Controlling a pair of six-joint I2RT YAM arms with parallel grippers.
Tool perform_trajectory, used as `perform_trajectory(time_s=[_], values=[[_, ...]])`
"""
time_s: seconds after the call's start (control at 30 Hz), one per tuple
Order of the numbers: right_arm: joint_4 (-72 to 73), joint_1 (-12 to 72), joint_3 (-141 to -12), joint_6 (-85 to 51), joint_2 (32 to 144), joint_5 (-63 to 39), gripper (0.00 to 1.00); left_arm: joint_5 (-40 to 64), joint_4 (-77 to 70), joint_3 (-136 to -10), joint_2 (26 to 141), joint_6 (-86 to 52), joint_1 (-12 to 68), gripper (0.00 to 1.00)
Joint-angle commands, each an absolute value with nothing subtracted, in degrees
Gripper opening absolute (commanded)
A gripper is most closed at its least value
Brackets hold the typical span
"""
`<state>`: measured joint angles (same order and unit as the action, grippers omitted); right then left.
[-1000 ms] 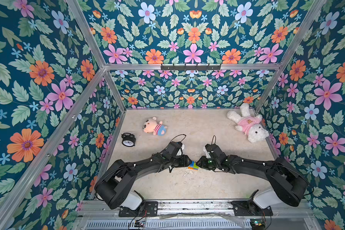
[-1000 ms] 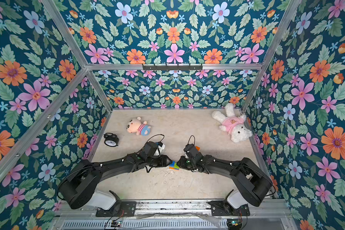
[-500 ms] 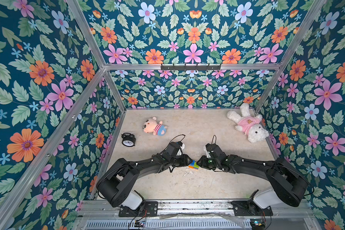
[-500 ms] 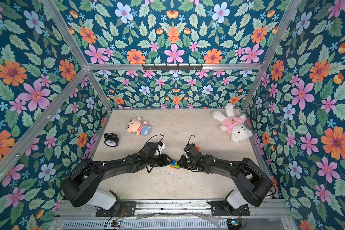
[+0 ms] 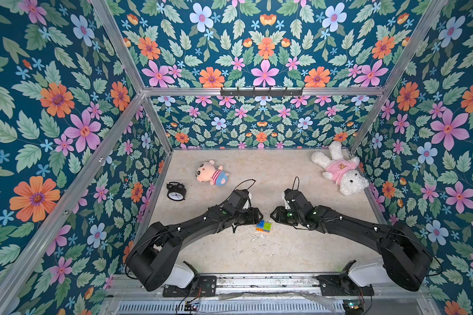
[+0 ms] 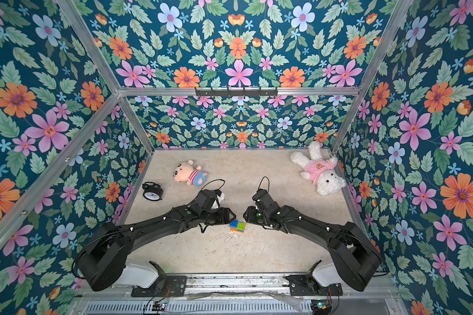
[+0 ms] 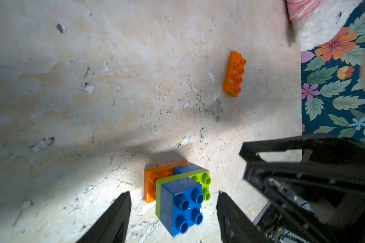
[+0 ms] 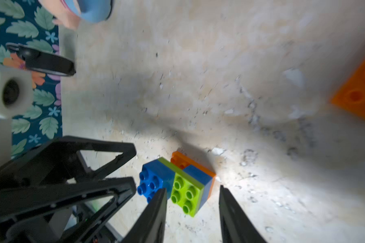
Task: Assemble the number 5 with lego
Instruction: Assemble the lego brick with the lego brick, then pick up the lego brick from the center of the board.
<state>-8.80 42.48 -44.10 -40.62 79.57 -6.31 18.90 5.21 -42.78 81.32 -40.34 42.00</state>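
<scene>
Both arms are stretched low over the worktop (image 5: 230, 253), tips almost nose to nose, and between them stands the part-built five (image 5: 263, 227). It sits about midway between the left and right edges, somewhat nearer the front edge than the back. Four bricks are joined, studs up: orange at the bottom, a blue square, the lime-green oblong, and a blue square on one half of the green, whose other half shows bare studs.

The left tool (image 7: 173, 192) is wide, a finger on each side of the stack with pale worktop showing in both gaps, gripping nothing. The right tool (image 8: 192, 187) is parted too, straddling the green end; one finger (image 8: 230, 206) stands clear, while the other crosses in front of the bricks and I can't tell if it touches.

The last orange brick (image 7: 234, 73) lies flat and alone, well apart from the stack on the white plush's side — hidden in both top views.

Further back: an alarm clock (image 5: 176, 191) by the left edge, a small plush doll (image 5: 212, 174) near it, and the white plush (image 5: 339, 171) in the back right corner.
</scene>
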Motion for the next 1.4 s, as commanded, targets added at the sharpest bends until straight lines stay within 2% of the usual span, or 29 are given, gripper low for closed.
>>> perform_trajectory(time_s=[0.0, 0.07, 0.17, 0.27, 0.73, 0.93, 1.0, 1.13, 1.23, 1.27, 1.37], values=[[-16.79, 39.61, -44.97, -38.10, 77.81, 7.60, 0.52, 16.64, 6.30, -42.59, 78.57, -39.22, 41.98, 0.73], [-18.24, 35.12, -45.47, -36.14, 78.26, 7.25, 0.61, 14.58, 5.44, -41.37, 75.85, -39.12, 41.96, 0.74], [-21.29, 30.91, -48.43, -35.41, 82.37, 7.09, 0.62, 10.21, 5.40, -39.70, 72.02, -38.89, 42.01, 0.78], [-24.44, 30.71, -52.35, -34.99, 87.97, 9.56, 0.64, 7.79, 5.27, -38.77, 69.54, -38.67, 41.99, 0.83], [-28.67, 31.01, -63.96, -34.58, 105.54, 10.17, 0.65, 4.24, 6.74, -36.52, 65.89, -37.70, 41.97, 0.89], [-29.77, 32.81, -62.94, -35.24, 106.17, 11.82, 0.54, 2.54, 8.16, -36.23, 65.24, -37.53, 41.94, 0.89], [-30.39, 33.48, -62.64, -34.98, 106.54, 11.34, 0.45, 1.81, 8.32, -35.87, 64.96, -37.62, 41.98, 0.88], [-29.37, 34.20, -60.29, -34.97, 105.55, 10.56, 0.42, 1.41, 8.77, -35.66, 64.70, -37.84, 41.97, 0.88], [-28.75, 34.19, -59.34, -34.37, 105.81, 10.12, 0.36, 1.15, 9.29, -35.65, 64.63, -38.14, 42.00, 0.88], [-28.22, 34.19, -58.86, -34.19, 105.83, 9.81, 0.32, 1.01, 9.38, -35.60, 64.53, -38.27, 42.00, 0.88], [-27.46, 34.19, -58.19, -33.05, 106.01, 8.80, 0.28, 0.73, 9.75, -35.32, 64.22, -38.65, 41.97, 0.88]])
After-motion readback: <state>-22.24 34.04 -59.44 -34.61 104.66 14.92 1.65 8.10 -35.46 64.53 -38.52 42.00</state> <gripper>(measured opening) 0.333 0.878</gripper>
